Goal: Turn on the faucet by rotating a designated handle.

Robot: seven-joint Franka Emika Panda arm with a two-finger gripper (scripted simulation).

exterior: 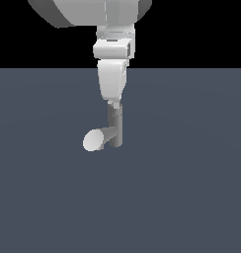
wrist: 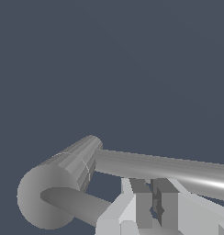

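The grey faucet (exterior: 115, 127) stands upright on the floor, its thick spout (exterior: 95, 140) pointing toward the exterior view's left with a pale oval face. My gripper (exterior: 113, 105) hangs straight down onto the post's top, hiding the handle in the exterior view. In the wrist view the faucet's round top cap (wrist: 36, 206) shows, and the handle (wrist: 75, 202) runs from it as a thin bar under my fingers (wrist: 137, 202). The gripper (wrist: 152, 184) is shut, only a sliver between the fingers, above the handle's outer end. Whether it touches the handle I cannot tell. The spout (wrist: 164, 167) lies beyond.
A flat dark blue-grey floor (exterior: 191, 197) spreads all around the faucet. The white arm (exterior: 112, 49) rises out of the exterior view's top. Nothing else stands in view.
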